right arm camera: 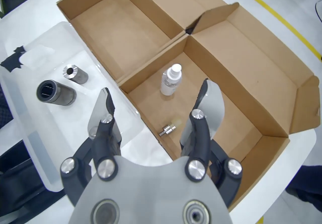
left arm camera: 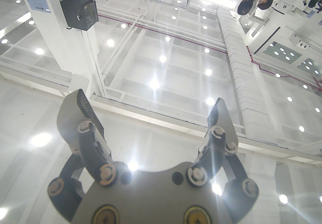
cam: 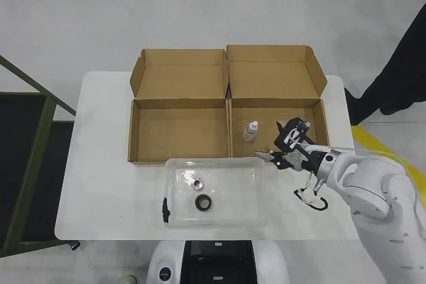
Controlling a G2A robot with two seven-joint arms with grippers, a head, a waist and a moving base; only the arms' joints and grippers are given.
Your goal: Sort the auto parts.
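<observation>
My right gripper [right arm camera: 156, 90] [cam: 270, 155] hangs open over the near edge of the right cardboard box [right arm camera: 251, 64] [cam: 319, 113], nothing between its fingers. In that box lie a small white bottle [right arm camera: 171, 80] [cam: 250, 130] and a small metal fitting [right arm camera: 168, 129]. The left cardboard box [right arm camera: 120, 21] [cam: 177, 131] holds nothing. A clear plastic tray [right arm camera: 35, 119] [cam: 259, 213] near the front holds two metal cylinders: a larger dark one [right arm camera: 55, 92] [cam: 204, 202] and a smaller one [right arm camera: 75, 74] [cam: 196, 181]. My left gripper [left arm camera: 151, 106] is open and points up at the ceiling.
Both boxes stand side by side at the back of the white table [cam: 106, 177], lids folded back. A scrap of black tape [cam: 165, 210] sticks to the tray's left end. A dark rack [cam: 21, 170] stands left of the table.
</observation>
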